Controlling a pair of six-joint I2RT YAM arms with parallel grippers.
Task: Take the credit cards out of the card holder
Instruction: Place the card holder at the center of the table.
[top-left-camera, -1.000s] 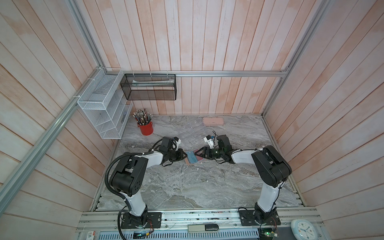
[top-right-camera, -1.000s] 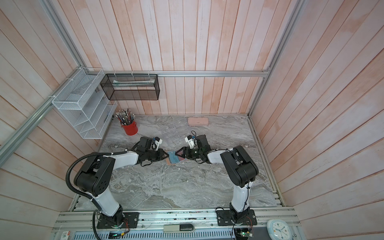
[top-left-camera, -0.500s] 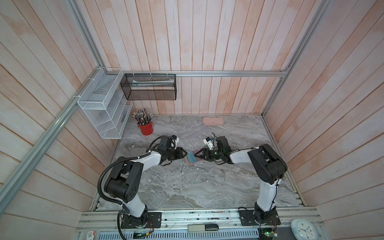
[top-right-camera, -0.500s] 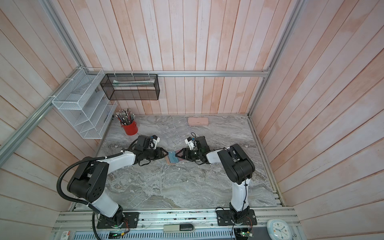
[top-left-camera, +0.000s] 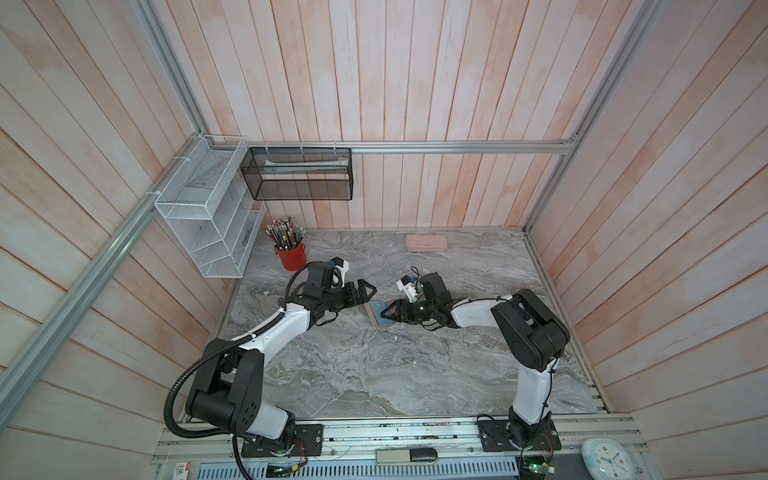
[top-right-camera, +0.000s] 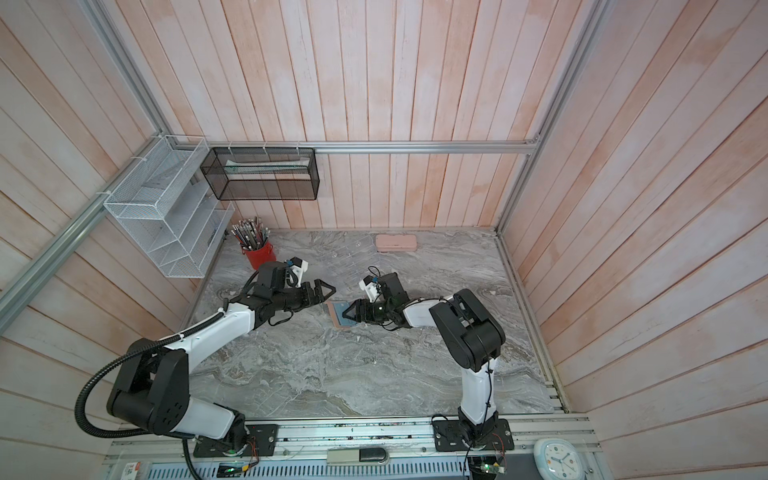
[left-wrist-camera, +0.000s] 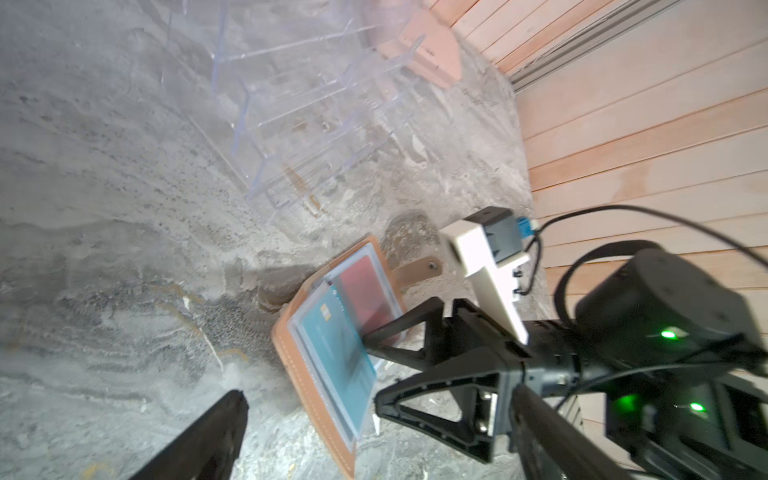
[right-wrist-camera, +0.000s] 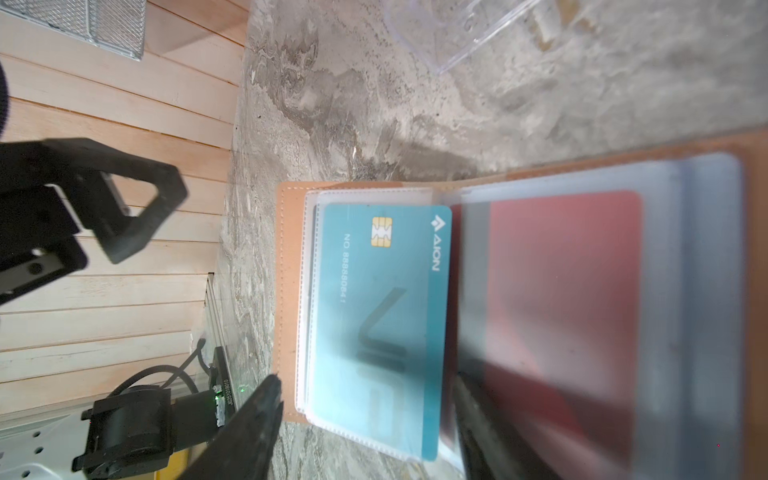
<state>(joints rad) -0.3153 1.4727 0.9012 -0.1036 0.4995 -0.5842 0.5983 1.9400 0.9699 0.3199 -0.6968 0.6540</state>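
Because the credit cards are thin, stiff, glossy plastic lying flat inside clear plastic sleeves (right-wrist-camera: 681, 232), they should weigh almost nothing yet slide easily out from between hard fingers. I judge the best hold to be any short edge that stands clear of a sleeve's mouth, pinched across its thickness and drawn straight out along the sleeve. The small tan leather card holder (top-left-camera: 374, 318) lies spread open on the grey veined marble tabletop (top-left-camera: 374, 374), between the two arms. It is light and floppy, so it will probably drag along with a card unless something pins it down. On one page, a light teal card with a gold chip and large "VIP" lettering (right-wrist-camera: 382, 316) sits in the top sleeve and appears to reach past it toward the fold, though I cannot be sure. On the facing page, a red card (right-wrist-camera: 561, 311) shows through frosted plastic. I cannot make out a black card. The black right gripper (top-left-camera: 387, 315) hangs low over the teal card's page with its jaws partly apart, one finger near the page's outer edge and the other near the fold. It grips nothing, and whether it presses down I cannot tell. The black left gripper (top-left-camera: 368, 291) is raised well above the card holder, spread wide and empty.
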